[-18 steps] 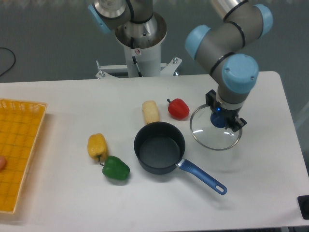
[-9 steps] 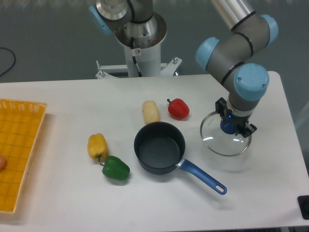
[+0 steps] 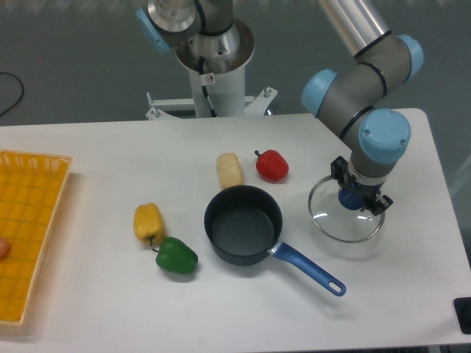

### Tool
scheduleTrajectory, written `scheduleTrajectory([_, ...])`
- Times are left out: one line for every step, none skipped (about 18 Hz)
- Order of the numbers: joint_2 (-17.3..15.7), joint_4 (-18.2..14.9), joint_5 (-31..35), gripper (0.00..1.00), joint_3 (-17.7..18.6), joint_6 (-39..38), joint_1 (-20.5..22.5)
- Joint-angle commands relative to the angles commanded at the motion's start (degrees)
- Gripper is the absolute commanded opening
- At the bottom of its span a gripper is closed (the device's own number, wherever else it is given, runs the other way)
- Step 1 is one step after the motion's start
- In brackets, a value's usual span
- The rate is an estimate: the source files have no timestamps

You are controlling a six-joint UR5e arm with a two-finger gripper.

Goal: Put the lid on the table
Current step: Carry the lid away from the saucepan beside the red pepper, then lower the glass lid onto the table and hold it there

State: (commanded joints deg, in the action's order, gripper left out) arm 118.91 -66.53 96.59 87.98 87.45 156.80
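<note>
A: Run the white flat rectangular table [image 3: 88,309] from its left edge.

B: Yellow mesh tray [image 3: 29,235] at the left edge. Toward the middle, a yellow bell pepper [image 3: 148,222] touching a green bell pepper [image 3: 176,255]. Centre: a dark saucepan with a blue handle [image 3: 243,225], uncovered; behind it, a pale corn cob [image 3: 229,170] and a red bell pepper [image 3: 271,165].

A: And the lid?

B: The round clear glass lid with metal rim and blue central knob [image 3: 346,218] is near the right edge, right of the saucepan and apart from it. The two-finger gripper [image 3: 358,199] is closed around the knob from above.

A: Is it resting on the surface?

B: It looks level and still clear of the table.

A: Step in hand?

B: By my judgement, the final set-down. Next move: lower until the rim seats flat all round, spread the fingers clear of the knob, then lift straight up. Releasing before the rim seats risks dropping the glass.
</note>
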Motion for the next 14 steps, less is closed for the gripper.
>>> scheduleTrajectory([0.4, 0.1, -0.1, 0.46, 0.4, 0.0, -0.1])
scheduleTrajectory([0.4, 0.2, -0.1, 0.46, 1.0, 0.0, -0.1])
scheduleTrajectory([0.4, 0.2, -0.1, 0.46, 1.1, 0.1, 0.0])
scheduleTrajectory([0.4, 0.2, -0.1, 0.46, 1.1, 0.1, 0.0])
scheduleTrajectory([0.7, 0.3, -0.1, 0.46, 1.1, 0.1, 0.0])
scheduleTrajectory([1.0, 0.2, -0.1, 0.46, 1.1, 0.1, 0.0])
scheduleTrajectory([1.1, 0.2, -0.1, 0.46, 1.1, 0.1, 0.0])
scheduleTrajectory([1.3, 0.3, -0.1, 0.46, 1.2, 0.0, 0.0])
scheduleTrajectory([1.4, 0.3, -0.1, 0.46, 1.3, 0.0, 0.0])
scheduleTrajectory([1.4, 0.4, -0.1, 0.46, 1.6, -0.1, -0.1])
scheduleTrajectory([1.5, 0.5, -0.1, 0.47, 1.8, -0.1, -0.1])
scheduleTrajectory([1.6, 0.6, -0.1, 0.47, 1.8, -0.1, -0.1])
scheduleTrajectory([1.6, 0.6, -0.1, 0.47, 1.8, -0.1, -0.1])
scheduleTrajectory([1.6, 0.6, 0.0, 0.47, 1.8, 0.0, -0.1])
